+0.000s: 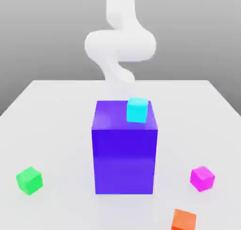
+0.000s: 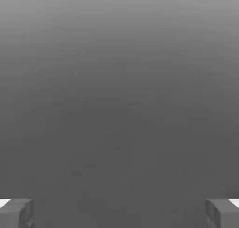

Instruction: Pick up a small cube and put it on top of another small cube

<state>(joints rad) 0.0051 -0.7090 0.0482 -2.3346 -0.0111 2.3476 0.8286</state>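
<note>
We see the jaws spread wide with nothing between them; one fingertip (image 2: 16, 212) sits at each side of the hand view over plain grey. The magenta cube (image 1: 202, 178) rests on the table (image 1: 56, 130) at the exterior view's right, well apart from the white arm (image 1: 120, 45) at the back; it stands turned corner-on, with no long axis. The green cube (image 1: 29, 180) lies far left; between them stands the big blue-purple block (image 1: 124, 158), a cyan cube (image 1: 137, 110) on top; an orange cube (image 1: 183, 220) lies nearest us.

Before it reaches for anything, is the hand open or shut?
Open: in the hand view the hand has its two fingertips far apart, with nothing between them.
</note>
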